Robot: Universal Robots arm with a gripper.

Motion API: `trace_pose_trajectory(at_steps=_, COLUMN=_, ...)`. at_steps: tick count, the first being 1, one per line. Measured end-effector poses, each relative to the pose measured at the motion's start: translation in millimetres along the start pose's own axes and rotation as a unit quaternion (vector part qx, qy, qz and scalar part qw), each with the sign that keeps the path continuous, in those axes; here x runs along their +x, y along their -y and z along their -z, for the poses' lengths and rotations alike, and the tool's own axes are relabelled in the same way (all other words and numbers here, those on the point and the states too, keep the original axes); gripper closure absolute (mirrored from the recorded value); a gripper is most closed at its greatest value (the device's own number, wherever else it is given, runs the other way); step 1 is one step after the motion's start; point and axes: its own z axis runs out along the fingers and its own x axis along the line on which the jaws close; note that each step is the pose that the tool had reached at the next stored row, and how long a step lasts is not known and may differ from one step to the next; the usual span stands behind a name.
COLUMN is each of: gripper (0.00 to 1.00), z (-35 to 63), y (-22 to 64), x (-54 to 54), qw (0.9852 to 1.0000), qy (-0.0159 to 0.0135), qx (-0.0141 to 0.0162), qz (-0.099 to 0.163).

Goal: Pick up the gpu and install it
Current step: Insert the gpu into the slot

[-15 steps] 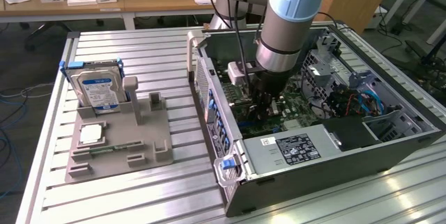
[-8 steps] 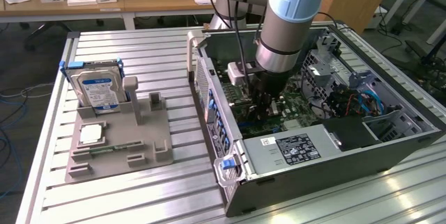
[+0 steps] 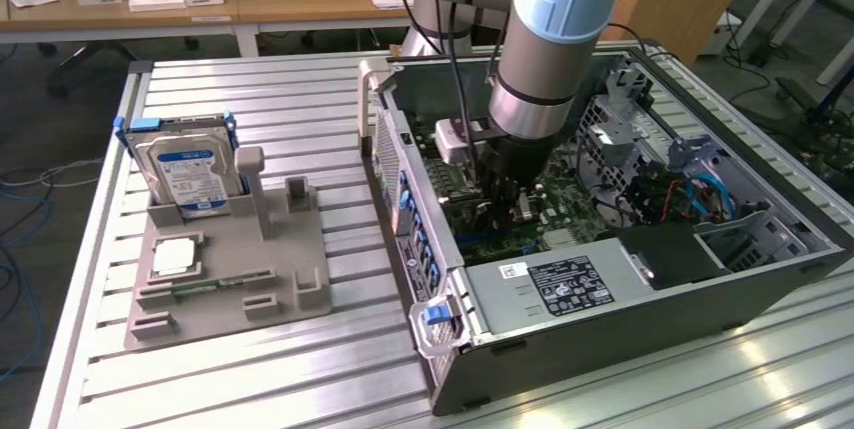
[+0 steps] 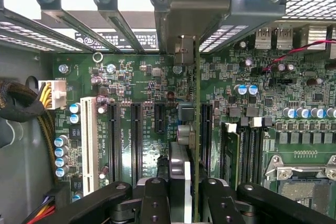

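Observation:
The gpu point(image 4: 195, 129) shows edge-on in the wrist view: a thin green board with a silver bracket point(image 4: 184, 51) at its far end by the case's rear slot openings. My gripper point(image 4: 185, 203) is shut on it, one black finger point(image 4: 155, 198) on each side. The card stands upright over the motherboard point(image 4: 136, 77), between the black expansion slots point(image 4: 135, 140). Whether its edge sits in a slot I cannot tell. In the exterior view my gripper point(image 3: 501, 199) reaches down into the open computer case point(image 3: 601, 319), close above the motherboard.
A grey holder point(image 3: 227, 279) on the slatted table at the exterior view's left carries a hard drive point(image 3: 187, 174) and a square processor chip point(image 3: 176, 257). Inside the case are the power supply point(image 3: 561, 289), cables point(image 3: 694, 194), a white slot point(image 4: 88, 145) and memory sticks point(image 4: 231, 145).

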Motion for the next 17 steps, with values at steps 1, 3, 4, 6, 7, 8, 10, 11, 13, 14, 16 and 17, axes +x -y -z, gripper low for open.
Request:
trace_pose_trajectory(at_steps=1, gripper=0.72, z=0.0, y=0.0, x=0.0, qw=1.0, qy=-0.0001, qx=0.0, qz=0.0)
trace_pose_trajectory(at_steps=3, gripper=0.72, z=0.0, y=-0.1, x=0.0, qw=1.0, qy=-0.0002, qx=0.0, qz=0.0)
trace_pose_trajectory(at_steps=4, gripper=0.72, z=0.0, y=-0.1, x=0.0, qw=1.0, qy=-0.0003, qx=0.0, qz=0.0)
trace_pose_trajectory(at_steps=6, gripper=0.72, z=-0.1, y=-0.1, x=0.0, qw=1.0, qy=-0.0019, qx=0.0001, qz=0.0)
trace_pose_trajectory(at_steps=7, gripper=0.72, z=-0.2, y=-0.1, x=-0.1, qw=1.0, qy=-0.0031, qx=0.0001, qz=0.0)
trace_pose_trajectory(at_steps=8, gripper=0.72, z=-0.3, y=-0.1, x=-0.1, qw=1.0, qy=-0.0044, qx=0.0001, qz=0.0)
trace_pose_trajectory(at_steps=10, gripper=0.72, z=-0.1, y=-0.1, x=0.0, qw=1.0, qy=-0.0051, qx=0.0, qz=0.0)
trace_pose_trajectory(at_steps=11, gripper=0.72, z=-0.1, y=0.0, x=0.0, qw=1.0, qy=-0.0051, qx=0.0001, qz=0.0)
trace_pose_trajectory(at_steps=13, gripper=0.72, z=-0.1, y=-0.1, x=0.0, qw=1.0, qy=-0.0052, qx=0.0, qz=0.0)
trace_pose_trajectory(at_steps=14, gripper=0.72, z=-0.4, y=-0.1, x=0.0, qw=1.0, qy=-0.0052, qx=0.0, qz=0.0)
trace_pose_trajectory(at_steps=16, gripper=0.72, z=-1.1, y=-0.1, x=0.0, qw=1.0, qy=-0.0051, qx=0.0, qz=0.0)
trace_pose_trajectory(at_steps=17, gripper=0.72, z=-1.4, y=-0.1, x=0.0, qw=1.0, qy=-0.0051, qx=0.0, qz=0.0)
